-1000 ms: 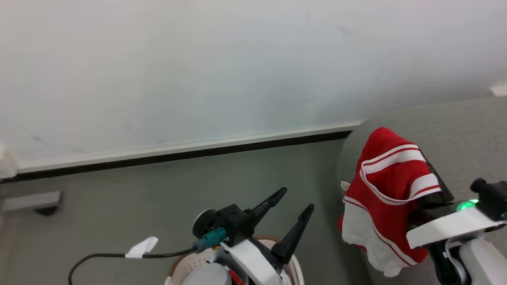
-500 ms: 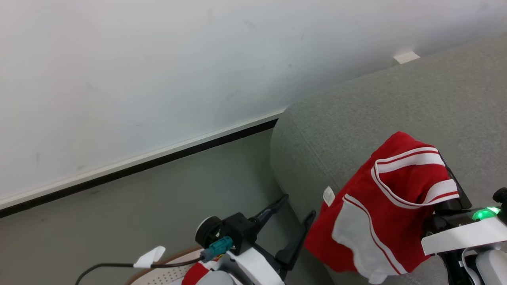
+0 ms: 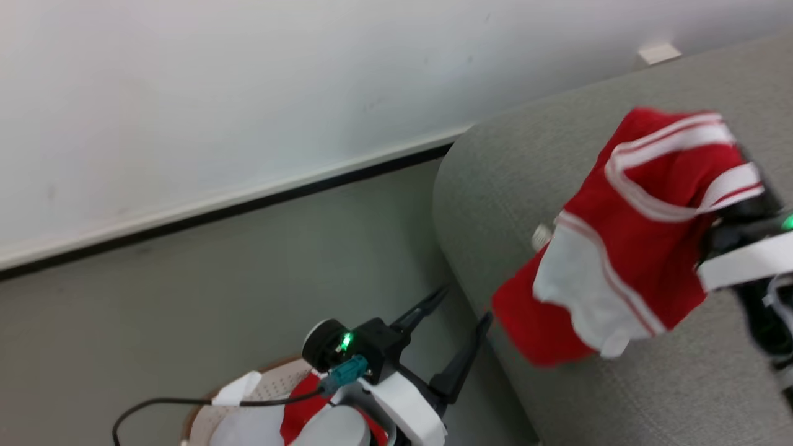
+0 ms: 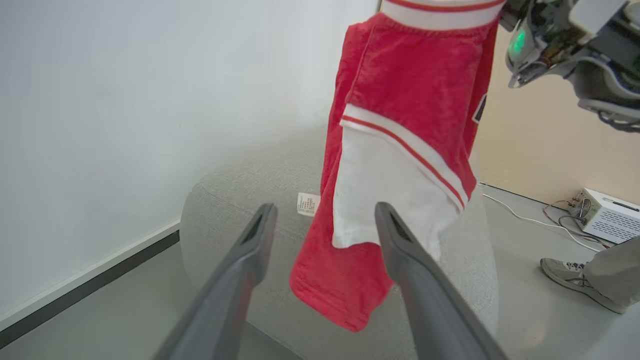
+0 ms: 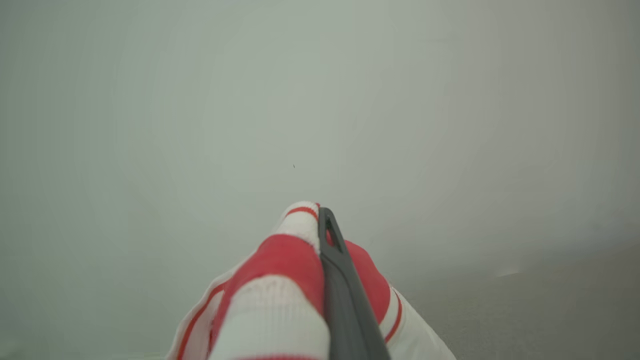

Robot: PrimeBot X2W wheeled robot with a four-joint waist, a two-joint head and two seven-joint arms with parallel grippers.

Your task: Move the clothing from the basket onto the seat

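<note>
Red clothing (image 3: 638, 248) with white stripes, grey woven seat (image 3: 508, 173), cream perforated basket (image 3: 279, 382)

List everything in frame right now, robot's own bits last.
held garment: one, red with white stripes and panels, hanging from the right gripper at the seat, not laid down
clothing in basket: at least one piece, red, lower left of the head view
basket: one, cream with brown rim, on the floor beside the seat
seat: one, grey fabric, right of the head view
white box: one, white, on the floor beyond the seat
cables: a few, pale, on the floor by the white box
shoe: one, grey, a person's, on the floor below a trouser leg
left gripper: one, dark, open, empty, above the basket
right gripper: one, dark, shut on the held garment
</note>
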